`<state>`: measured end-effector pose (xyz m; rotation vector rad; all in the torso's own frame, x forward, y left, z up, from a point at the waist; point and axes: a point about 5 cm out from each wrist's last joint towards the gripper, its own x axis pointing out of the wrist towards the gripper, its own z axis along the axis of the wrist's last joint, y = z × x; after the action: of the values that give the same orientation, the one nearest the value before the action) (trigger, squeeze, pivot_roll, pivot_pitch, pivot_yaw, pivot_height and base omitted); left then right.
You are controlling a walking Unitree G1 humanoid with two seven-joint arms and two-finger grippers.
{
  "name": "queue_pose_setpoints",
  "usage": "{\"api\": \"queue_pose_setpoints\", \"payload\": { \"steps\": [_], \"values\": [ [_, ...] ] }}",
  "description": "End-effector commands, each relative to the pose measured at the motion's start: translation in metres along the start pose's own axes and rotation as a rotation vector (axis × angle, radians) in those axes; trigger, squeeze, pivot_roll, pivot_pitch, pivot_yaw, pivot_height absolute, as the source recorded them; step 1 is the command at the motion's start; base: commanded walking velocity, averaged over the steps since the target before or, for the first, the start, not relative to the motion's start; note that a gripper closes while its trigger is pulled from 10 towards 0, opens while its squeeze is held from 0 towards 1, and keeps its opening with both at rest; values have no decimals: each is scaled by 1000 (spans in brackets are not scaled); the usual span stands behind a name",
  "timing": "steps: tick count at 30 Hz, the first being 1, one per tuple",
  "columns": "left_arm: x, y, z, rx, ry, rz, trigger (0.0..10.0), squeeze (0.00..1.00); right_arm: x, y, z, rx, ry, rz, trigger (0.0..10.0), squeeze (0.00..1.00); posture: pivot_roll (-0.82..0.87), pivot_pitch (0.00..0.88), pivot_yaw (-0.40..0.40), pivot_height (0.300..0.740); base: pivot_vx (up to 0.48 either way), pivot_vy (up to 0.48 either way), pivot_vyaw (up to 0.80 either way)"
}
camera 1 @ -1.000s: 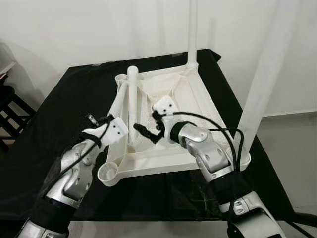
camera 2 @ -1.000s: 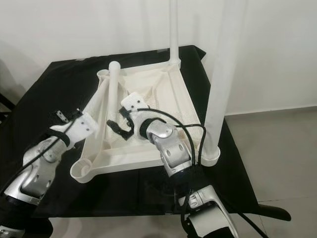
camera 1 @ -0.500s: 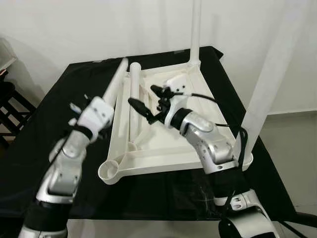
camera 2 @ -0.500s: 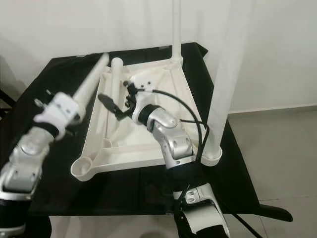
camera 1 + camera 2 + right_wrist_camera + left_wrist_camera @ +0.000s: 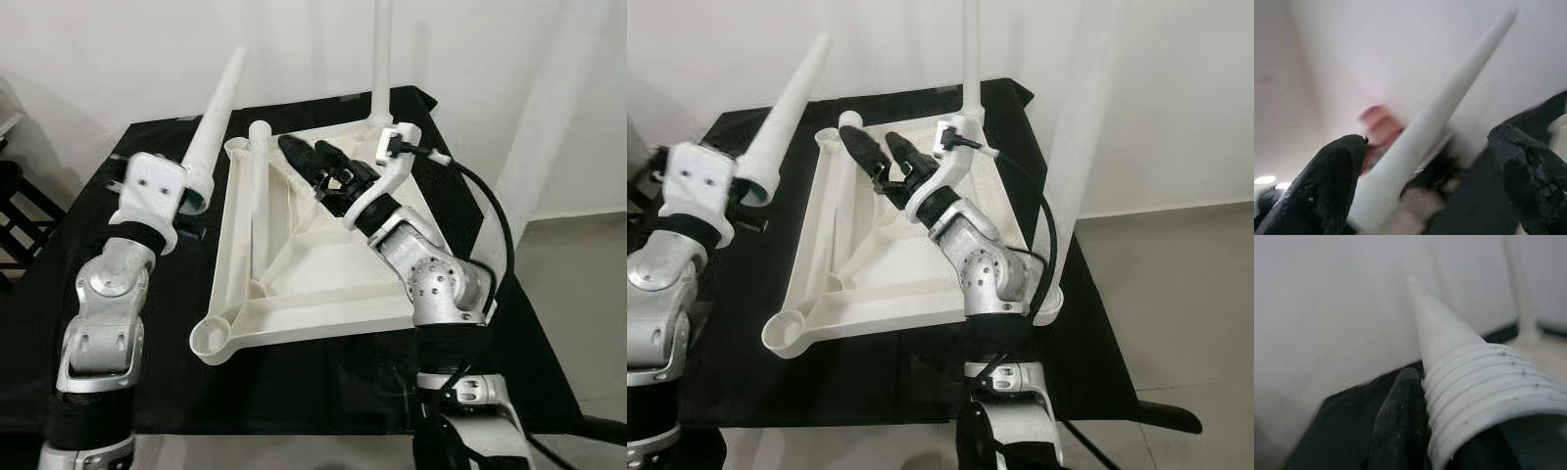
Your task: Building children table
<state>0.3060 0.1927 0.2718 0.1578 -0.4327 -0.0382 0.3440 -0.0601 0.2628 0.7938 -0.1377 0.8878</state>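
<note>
I see the white children's tabletop [image 5: 323,264] lying upside down on the black-covered desk [image 5: 108,264], with legs already standing up from its far corner [image 5: 380,59] and its right near corner [image 5: 534,147], and one more [image 5: 260,206] lying flat in it by the left edge. My left gripper [image 5: 186,191] holds a loose tapered leg [image 5: 217,113] by its threaded end, fingers closed on it, raised above the desk left of the tabletop and pointing up toward the wall. My right gripper [image 5: 315,162] hovers over the tabletop's far part, its fingers [image 5: 1327,181] spread apart and empty. The near left socket [image 5: 213,340] is open.
</note>
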Motion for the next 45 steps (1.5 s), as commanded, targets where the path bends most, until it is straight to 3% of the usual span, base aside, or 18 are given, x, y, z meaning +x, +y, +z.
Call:
{"api": "queue_pose_setpoints", "payload": {
  "steps": [1, 3, 4, 5, 6, 8, 9, 11, 18, 23, 26, 31, 35, 36, 39, 40, 45],
  "values": [
    [-3, 11, 15, -109, -93, 42, 0, 0, 7, 10, -6, 97, 0, 68, 10000, 0, 15, 115, 97, 740, 0, 0, 0],
    [-5, 11, 20, -288, -140, 15, 0, 0, 8, 12, -11, 161, 7, 99, 10000, 0, 17, 113, 95, 740, 0, 0, 0],
    [-5, 11, 20, -288, -140, 15, 0, 0, 8, 12, -11, 161, 7, 99, 10000, 0, 17, 113, 95, 740, 0, 0, 0],
    [-7, 9, 22, -379, -167, -12, 0, 0, 9, 15, -13, 192, 11, 132, 10000, 0, 15, 112, 92, 740, 0, 0, 0],
    [-7, 9, 22, -379, -167, -12, 0, 0, 9, 15, -13, 192, 11, 132, 10000, 0, 15, 112, 92, 740, 0, 0, 0],
    [-16, 0, 20, -583, -199, -141, 0, 0, 9, 27, -14, 243, 16, 244, 10000, 0, 12, 109, 89, 740, 0, 0, 0],
    [-16, 0, 20, -583, -199, -141, 0, 0, 9, 27, -14, 243, 16, 244, 10000, 0, 12, 109, 89, 740, 0, 0, 0],
    [-29, -10, 16, -769, -222, -272, 0, 0, 6, 37, -10, 264, 16, 334, 10000, 0, 7, 109, 86, 740, 0, 0, 0],
    [-55, -24, 10, -1008, -222, -471, 0, 0, 2, 51, -9, 287, 60, 444, 10000, 0, 0, 108, 75, 740, 0, 0, 0],
    [-60, -27, 7, -1039, -208, -502, 0, 0, 3, 52, -10, 290, 74, 459, 10000, 0, 2, 100, 70, 740, 0, 0, 0],
    [-64, -30, 4, -1104, -207, -516, 0, 0, 4, 54, -10, 291, 78, 475, 10000, 0, -1, 93, 67, 740, 0, 0, 0],
    [-71, -50, -1, -1190, -162, -587, 0, 0, 9, 61, -9, 295, 72, 524, 10000, 0, -7, 82, 68, 740, 0, 0, 0],
    [-72, -55, -1, -1215, -156, -603, 0, 0, 10, 63, -8, 296, 69, 537, 10000, 0, -7, 82, 68, 740, 0, 0, 0],
    [-74, -62, -2, -1250, -145, -616, 0, 0, 11, 65, -8, 302, 63, 558, 9373, 0, -8, 75, 65, 740, 0, 0, 0],
    [-75, -69, -3, -1285, -136, -626, 0, 0, 11, 67, -8, 311, 63, 585, 9373, 0, -8, 74, 65, 740, 0, 0, 0],
    [-76, -74, -4, -1318, -129, -636, 0, 0, 11, 70, -8, 326, 64, 618, 0, 0, -5, 74, 63, 740, 0, 0, 0],
    [-83, -87, -4, -1400, -97, -692, 0, 0, 8, 75, -10, 345, 63, 682, 0, 0, -2, 74, 72, 740, 0, 0, 0]
  ]
}}
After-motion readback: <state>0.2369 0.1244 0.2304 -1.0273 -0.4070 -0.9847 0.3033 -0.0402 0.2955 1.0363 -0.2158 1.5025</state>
